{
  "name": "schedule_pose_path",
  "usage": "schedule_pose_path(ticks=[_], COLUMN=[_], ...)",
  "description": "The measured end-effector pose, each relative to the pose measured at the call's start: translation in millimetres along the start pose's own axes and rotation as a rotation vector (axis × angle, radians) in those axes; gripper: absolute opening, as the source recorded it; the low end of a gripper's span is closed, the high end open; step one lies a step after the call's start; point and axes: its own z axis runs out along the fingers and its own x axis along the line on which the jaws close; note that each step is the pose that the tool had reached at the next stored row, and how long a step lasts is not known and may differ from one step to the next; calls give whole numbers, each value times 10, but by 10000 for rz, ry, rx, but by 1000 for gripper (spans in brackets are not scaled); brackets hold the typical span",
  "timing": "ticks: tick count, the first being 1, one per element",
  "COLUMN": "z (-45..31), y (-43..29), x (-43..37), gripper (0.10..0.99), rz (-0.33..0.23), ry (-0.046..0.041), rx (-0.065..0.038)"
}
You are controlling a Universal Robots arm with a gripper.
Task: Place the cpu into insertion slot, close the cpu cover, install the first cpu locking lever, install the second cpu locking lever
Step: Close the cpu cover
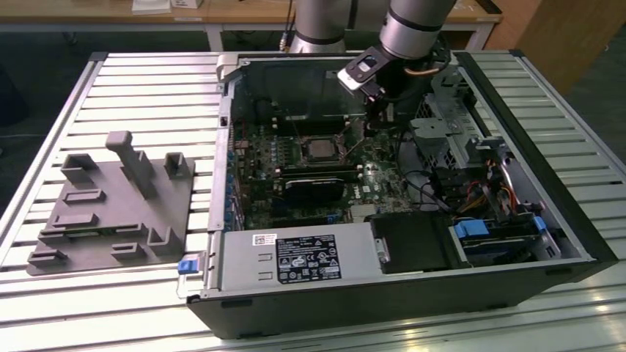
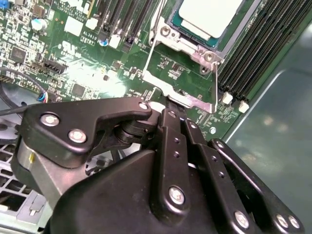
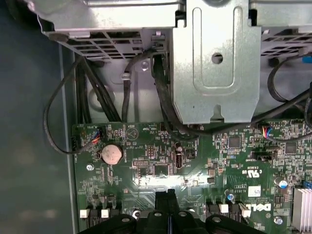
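The cpu lies pale and silver in the insertion slot on the green board. The cpu cover, a silver frame, stands open, swung up off the chip on the gripper's side. Two thin sides of the frame run toward a silver tab at its far edge. My gripper is shut, and I see nothing between its black fingers. Its tips hover right at that tab. In the exterior view the gripper reaches down into the open case just to the exterior view's right of the slot. The first wrist view has the gripper over the board.
A black card lies below the slot, and the power supply sits at the case front. A metal drive cage and cables stand close beside the arm. Long memory slots flank the socket. A grey fixture block sits on the table.
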Motion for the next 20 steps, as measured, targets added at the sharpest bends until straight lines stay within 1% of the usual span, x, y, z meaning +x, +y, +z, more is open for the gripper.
schedule_pose_path(ticks=[2,3,4,10,16,18,20], z=[3,8,10,31,54,60,65], y=[-26,-65,-88,-265,-461,-512,-544], x=[-1,-3,-4,-12,-21,-23,-25], gripper=[106,106,106,106,106,106,106], rz=[1,1,0,-2,-4,-3,-5], ry=[1,2,3,10,19,19,22], rx=[-11,-38,-57,-222,-425,-468,-494])
